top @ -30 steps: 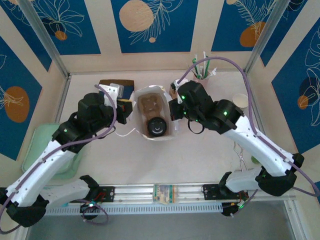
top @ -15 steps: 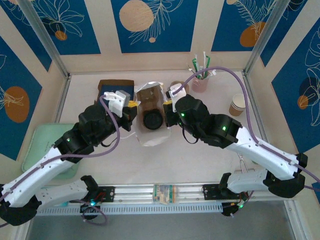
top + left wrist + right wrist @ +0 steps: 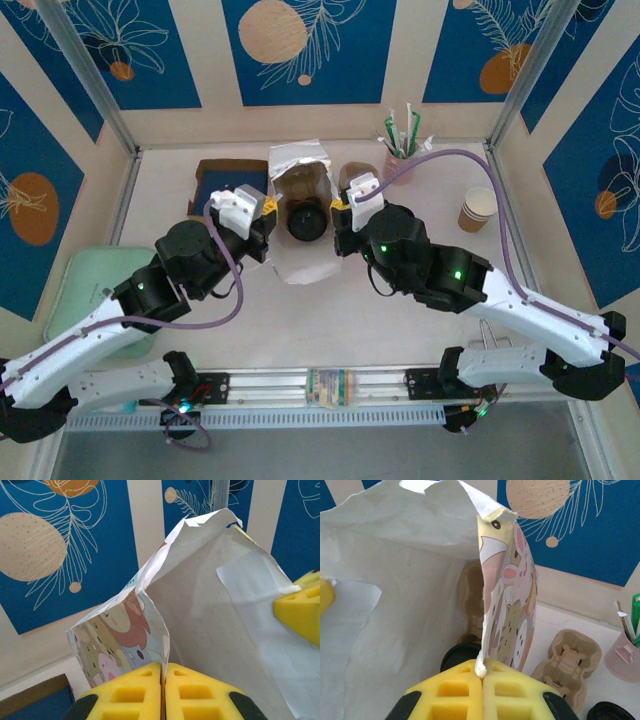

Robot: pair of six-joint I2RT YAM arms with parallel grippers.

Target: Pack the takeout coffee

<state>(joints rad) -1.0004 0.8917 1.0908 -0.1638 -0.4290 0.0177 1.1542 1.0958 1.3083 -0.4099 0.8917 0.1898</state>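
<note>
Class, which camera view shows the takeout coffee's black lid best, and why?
The top external view: the lid appears nearly whole, looking down into the white bag. The right wrist view catches just an edge of it behind the right gripper; the left wrist view faces the bag's inner wall.

Nothing readable anywhere, as far as I can tell. The white paper bag (image 3: 215, 630) pinched in the left tool (image 3: 162, 669) has a colourful cartoon-animal print on the panel right above that tool, but it's all pictures, no letters or numbers. Same deal with the printed strip of the bag sticking up from the right tool (image 3: 482, 674): little animals, no words, no logo. The blue wall panels (image 3: 75, 545) behind the bag only have leaf and circle drawings, no writing.
</note>
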